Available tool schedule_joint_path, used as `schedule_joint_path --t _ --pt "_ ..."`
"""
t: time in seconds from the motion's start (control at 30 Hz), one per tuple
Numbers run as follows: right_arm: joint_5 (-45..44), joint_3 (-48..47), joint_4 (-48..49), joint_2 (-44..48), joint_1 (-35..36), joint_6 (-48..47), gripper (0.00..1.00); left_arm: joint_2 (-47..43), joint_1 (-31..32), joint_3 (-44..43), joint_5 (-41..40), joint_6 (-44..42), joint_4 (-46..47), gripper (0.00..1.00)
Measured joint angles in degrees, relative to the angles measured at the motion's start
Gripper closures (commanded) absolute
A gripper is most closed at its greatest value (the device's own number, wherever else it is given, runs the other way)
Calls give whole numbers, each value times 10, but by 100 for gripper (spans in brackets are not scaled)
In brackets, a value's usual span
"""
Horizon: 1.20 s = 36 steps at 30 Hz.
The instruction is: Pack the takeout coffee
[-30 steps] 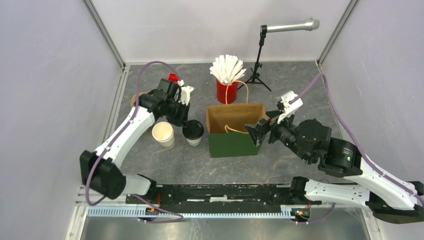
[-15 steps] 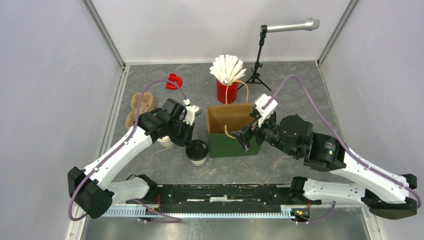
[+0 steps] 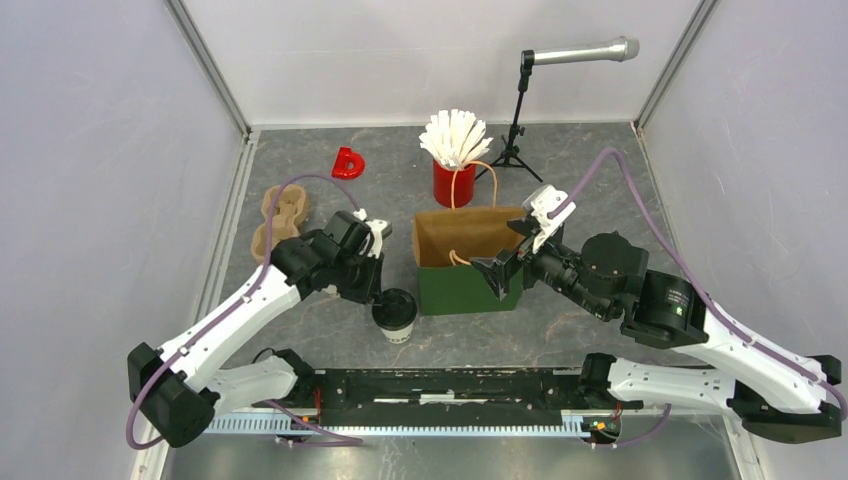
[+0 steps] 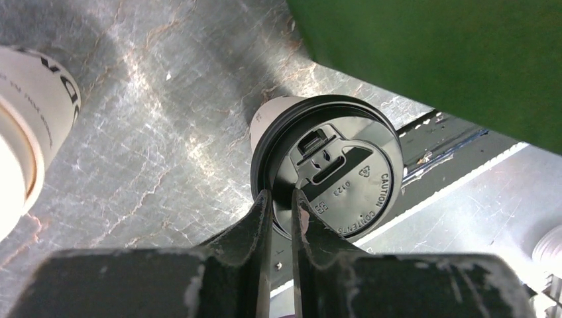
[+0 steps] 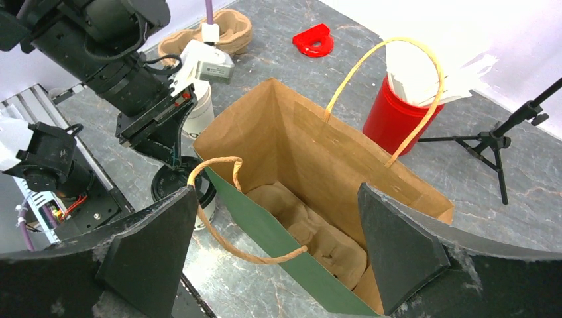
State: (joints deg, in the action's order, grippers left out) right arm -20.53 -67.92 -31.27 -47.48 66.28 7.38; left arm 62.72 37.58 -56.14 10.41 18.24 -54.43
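Looking from above: one lidded cup (image 3: 396,318) beside the green bag (image 3: 465,288), one pulp carrier (image 3: 277,218) far left. Left wrist adds the second, open cup (image 4: 26,132); the left gripper (image 4: 278,202), nearly closed, pinches the lid (image 4: 344,165) at its rim. Right wrist alone shows a second carrier (image 5: 311,242) inside the bag; the right gripper (image 5: 277,199) is spread wide and holds nothing.

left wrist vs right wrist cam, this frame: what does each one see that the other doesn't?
Left wrist only: the grip itself, with the left tool closed on the lid rim of the lidded cup, plus the lid's sip hole and raised lettering.

Right wrist only: the inside of the green bag with a brown pulp tray on its bottom, the red cup of white sticks, and the right tool wide open.

Both: the lidded cup, the green bag and the open cup.
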Motion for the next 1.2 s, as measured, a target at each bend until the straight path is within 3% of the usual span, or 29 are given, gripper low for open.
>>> schedule_joint_path --t 0.23,0.37,0.5,0.6,0.63,0.67,0.9,1.07,1.2 --pt "0 0 5 6 0 -5 2 -34 21 51 -28 72 13 90" --pt "2 0 5 5 0 -11 2 -36 29 57 -39 98 26 76" --pt "9 0 5 1 0 -13 2 -48 38 60 -45 115 29 51" --pt "17 -1 3 -12 0 -7 2 -67 39 59 -48 122 26 37" --pt "23 -2 4 -17 0 -2 2 -73 39 54 -51 124 22 4" --pt "30 -2 5 -23 0 4 2 -76 39 48 -54 124 18 0" --pt "69 -21 9 -104 55 70 2 -72 39 -112 -130 128 -41 0" --pt "74 -113 5 -219 130 90 2 -63 39 -250 -236 128 -82 0" --pt "84 -176 -8 -302 141 102 2 -92 38 -306 -311 129 -101 0"
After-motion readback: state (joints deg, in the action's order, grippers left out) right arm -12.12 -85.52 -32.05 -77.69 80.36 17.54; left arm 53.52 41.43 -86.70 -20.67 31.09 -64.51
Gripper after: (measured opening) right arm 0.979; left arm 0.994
